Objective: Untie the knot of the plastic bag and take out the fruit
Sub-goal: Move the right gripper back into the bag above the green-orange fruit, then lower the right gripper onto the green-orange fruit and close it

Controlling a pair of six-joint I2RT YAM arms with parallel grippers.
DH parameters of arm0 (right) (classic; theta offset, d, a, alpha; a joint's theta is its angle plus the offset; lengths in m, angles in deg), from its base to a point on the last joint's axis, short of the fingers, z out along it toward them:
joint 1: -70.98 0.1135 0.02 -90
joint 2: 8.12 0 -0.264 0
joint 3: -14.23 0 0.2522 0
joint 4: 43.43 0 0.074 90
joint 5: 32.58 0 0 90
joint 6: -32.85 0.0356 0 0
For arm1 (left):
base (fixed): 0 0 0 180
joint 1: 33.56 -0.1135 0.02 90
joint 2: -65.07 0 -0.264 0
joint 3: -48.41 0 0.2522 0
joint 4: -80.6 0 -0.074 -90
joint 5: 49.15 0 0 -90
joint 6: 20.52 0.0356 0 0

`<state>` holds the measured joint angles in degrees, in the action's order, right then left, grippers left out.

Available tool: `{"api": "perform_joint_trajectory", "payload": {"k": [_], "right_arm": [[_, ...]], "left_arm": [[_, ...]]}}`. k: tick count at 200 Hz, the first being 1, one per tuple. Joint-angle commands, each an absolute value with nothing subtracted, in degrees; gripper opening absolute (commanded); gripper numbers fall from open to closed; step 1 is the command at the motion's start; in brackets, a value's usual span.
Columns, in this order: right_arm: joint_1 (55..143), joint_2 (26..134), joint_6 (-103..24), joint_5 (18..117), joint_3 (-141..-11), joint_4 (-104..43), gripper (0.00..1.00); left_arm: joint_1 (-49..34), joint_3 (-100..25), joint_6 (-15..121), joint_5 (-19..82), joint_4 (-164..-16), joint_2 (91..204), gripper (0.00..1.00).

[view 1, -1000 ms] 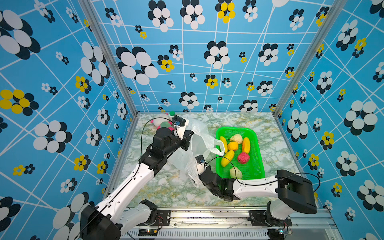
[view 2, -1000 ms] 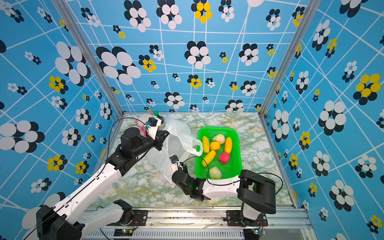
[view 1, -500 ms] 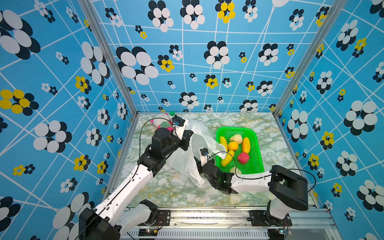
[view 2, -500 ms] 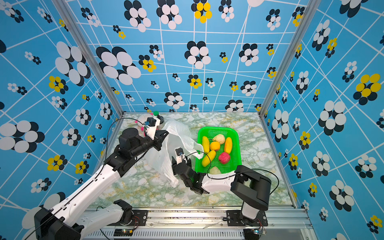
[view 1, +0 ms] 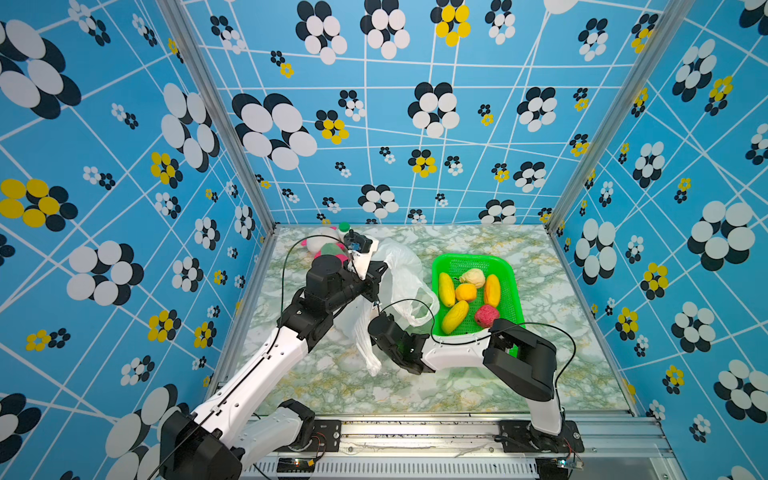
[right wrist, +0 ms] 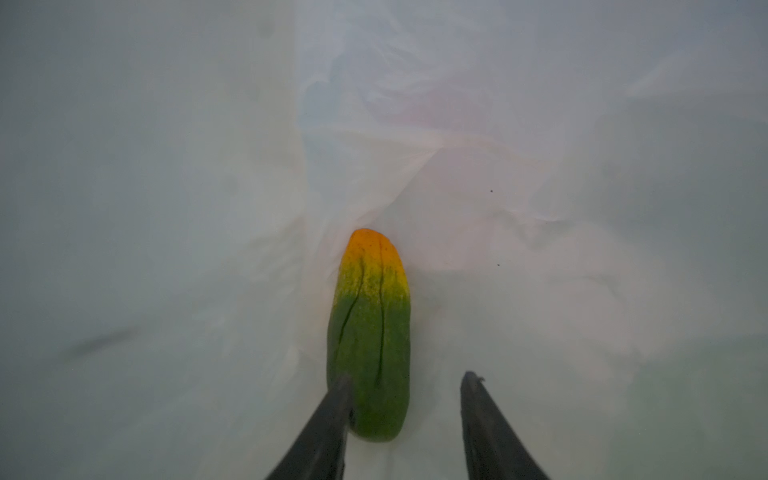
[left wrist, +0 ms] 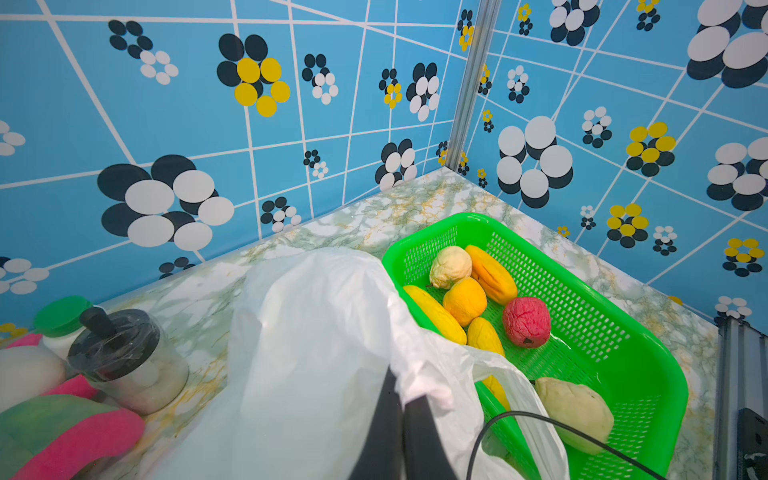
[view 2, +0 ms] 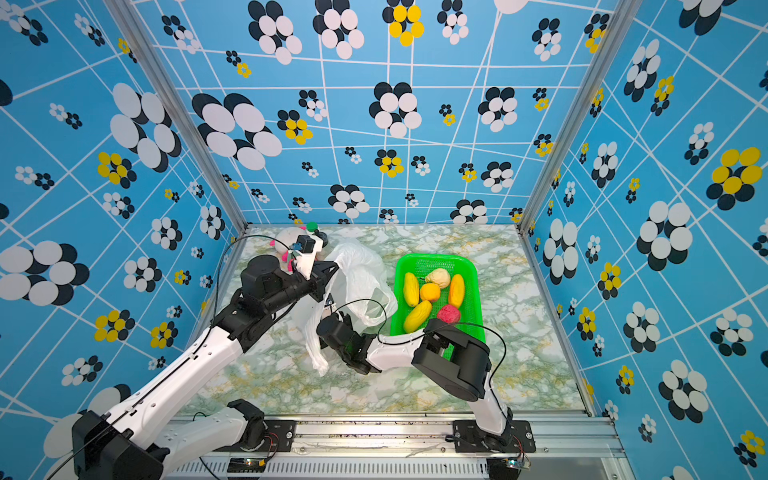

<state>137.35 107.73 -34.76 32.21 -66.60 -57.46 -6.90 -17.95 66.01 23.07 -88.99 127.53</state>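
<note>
My left gripper (left wrist: 403, 399) pinches the flimsy, crinkly white plastic bag (left wrist: 316, 332); right gripper (right wrist: 407, 376), jaws apart, straddles the light, likely slick green-orange oblong toy fruit (right wrist: 370, 332), so I'd grab mid-body.

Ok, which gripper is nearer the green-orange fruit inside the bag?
Right. The right gripper is inside the plastic bag, open, with the green-orange fruit at its fingertips, close beside one finger. The left gripper stays outside, shut on the bag's edge.
</note>
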Motion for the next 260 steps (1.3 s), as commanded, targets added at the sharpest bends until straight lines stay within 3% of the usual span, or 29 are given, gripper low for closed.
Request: {"api": "perform_joint_trajectory", "payload": {"k": [1, 58, 86, 123, 174, 229, 260], "right_arm": [[139.2, 110.8, -32.1, 36.0, -70.7, -51.7, 0.45], [140.8, 117.8, -29.9, 31.6, -82.4, -39.0, 0.47], [139.2, 118.6, -27.6, 29.2, -83.0, -35.9, 0.57], [137.2, 117.7, -26.0, 27.7, -80.5, -37.6, 0.59], [136.2, 119.4, -26.0, 31.7, -81.6, -41.0, 0.58], [134.6, 126.2, -25.5, 37.6, -89.5, -41.8, 0.75], [134.1, 130.9, -26.6, 36.7, -97.1, -38.7, 0.77]], "left_arm": [[-6.8, -19.0, 65.8, 22.2, -90.7, 127.4, 0.00], [-6.9, -13.7, 66.2, 23.1, -96.6, 125.4, 0.00], [-6.8, -10.9, 67.0, 21.4, -98.7, 124.2, 0.00], [-6.8, -7.3, 67.4, 22.3, -100.5, 121.8, 0.00], [-6.8, -7.7, 67.5, 23.0, -99.8, 121.1, 0.00], [-6.8, -8.2, 66.8, 21.5, -100.5, 121.8, 0.00], [-6.8, -7.9, 66.8, 21.4, -100.3, 121.2, 0.00]]}}
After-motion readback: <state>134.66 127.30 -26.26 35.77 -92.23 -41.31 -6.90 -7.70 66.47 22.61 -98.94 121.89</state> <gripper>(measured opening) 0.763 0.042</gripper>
